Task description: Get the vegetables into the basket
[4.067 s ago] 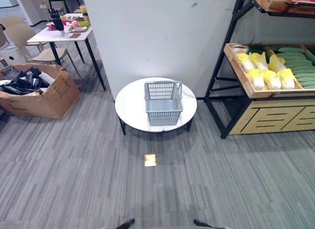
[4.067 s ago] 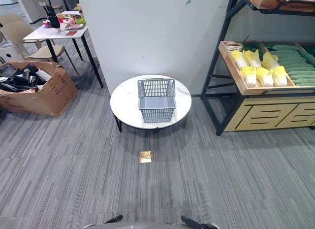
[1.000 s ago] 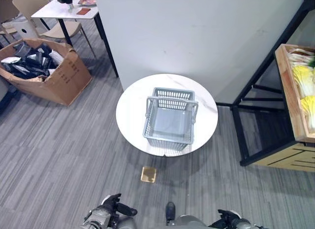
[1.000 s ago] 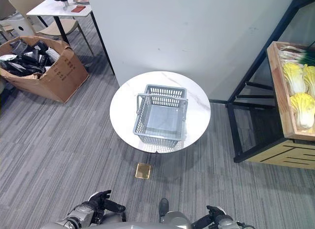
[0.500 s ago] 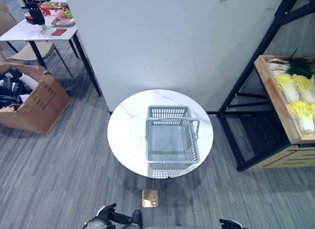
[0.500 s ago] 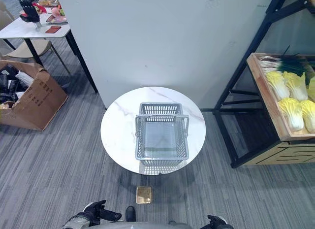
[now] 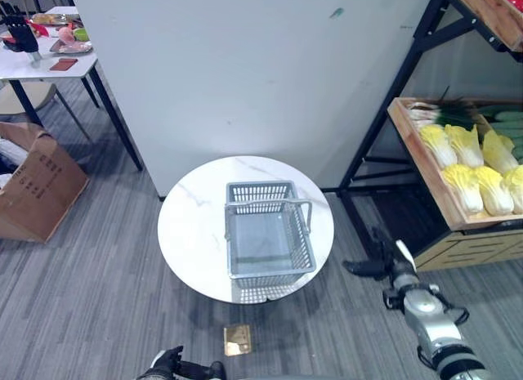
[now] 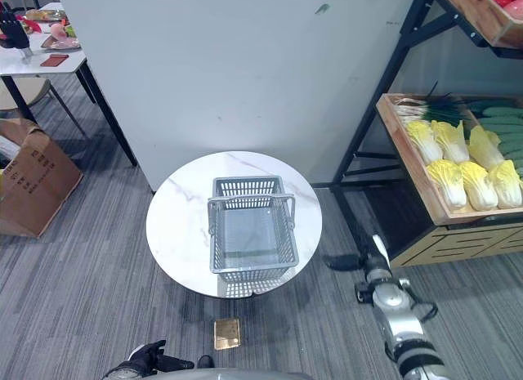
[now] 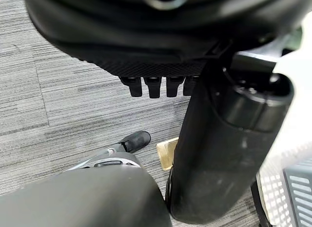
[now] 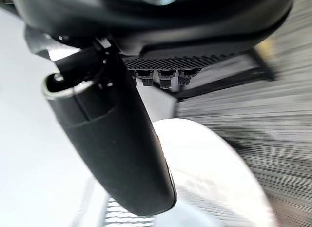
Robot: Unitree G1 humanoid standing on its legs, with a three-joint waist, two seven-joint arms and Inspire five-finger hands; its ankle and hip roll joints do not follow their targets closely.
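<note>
Reaching from this far out is the main risk: the right robot hand [image 7: 384, 264] hangs over the floor between the round tabletop [image 7: 189, 233] and the shelf [image 7: 384, 135], well short of the cabbages [image 7: 470, 172] in the wooden crate [image 7: 425, 184], so a stretch could clip the black frame or miss the produce. That hand is empty, fingers loosely extended, touching nothing. The left robot hand [image 7: 167, 365] hangs low, also empty with fingers relaxed. The grey basket [image 7: 268, 241] sits empty on the tabletop.
</note>
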